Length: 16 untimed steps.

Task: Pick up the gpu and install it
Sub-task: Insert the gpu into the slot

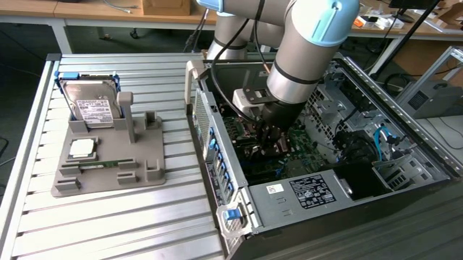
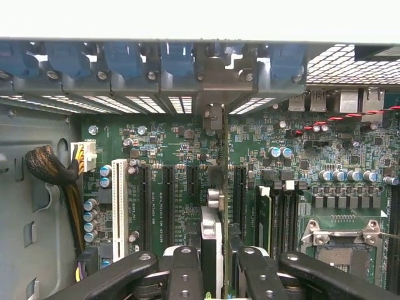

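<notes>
In the exterior view, the grey robot arm with light-blue joint caps reaches down into the open black and silver computer case (image 1: 405,135), and its black gripper (image 1: 271,142) is low over the green motherboard (image 1: 307,149). Well apart, toward the exterior view's left, a grey plastic parts holder (image 1: 108,173) on the slatted metal table (image 1: 108,227) carries a silver boxy hard drive with a white label (image 1: 92,105).

In the wrist view, the black fingers (image 2: 186,275) are closed on the gpu (image 2: 215,250), a thin card seen edge-on, standing upright over the black expansion slots (image 2: 169,200), its metal end toward the case's rear slot openings with blue clips (image 2: 178,62).
</notes>
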Each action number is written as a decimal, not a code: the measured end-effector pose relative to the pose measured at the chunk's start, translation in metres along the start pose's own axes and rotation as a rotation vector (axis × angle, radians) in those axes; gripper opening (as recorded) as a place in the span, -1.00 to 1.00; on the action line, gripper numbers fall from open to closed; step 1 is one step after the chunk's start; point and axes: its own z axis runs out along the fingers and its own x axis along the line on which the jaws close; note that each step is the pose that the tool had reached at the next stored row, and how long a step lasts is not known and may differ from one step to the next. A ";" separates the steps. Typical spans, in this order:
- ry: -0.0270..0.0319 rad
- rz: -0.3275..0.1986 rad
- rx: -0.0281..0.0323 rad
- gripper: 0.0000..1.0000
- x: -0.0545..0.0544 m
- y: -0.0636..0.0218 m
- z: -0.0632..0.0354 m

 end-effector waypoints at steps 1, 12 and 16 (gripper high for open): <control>0.0002 0.000 -0.0001 -0.47 0.000 0.0000 0.0001; 0.0003 0.000 -0.0001 -0.47 0.000 0.0000 0.0023; -0.0002 0.000 0.0002 -0.47 0.000 0.0002 0.0031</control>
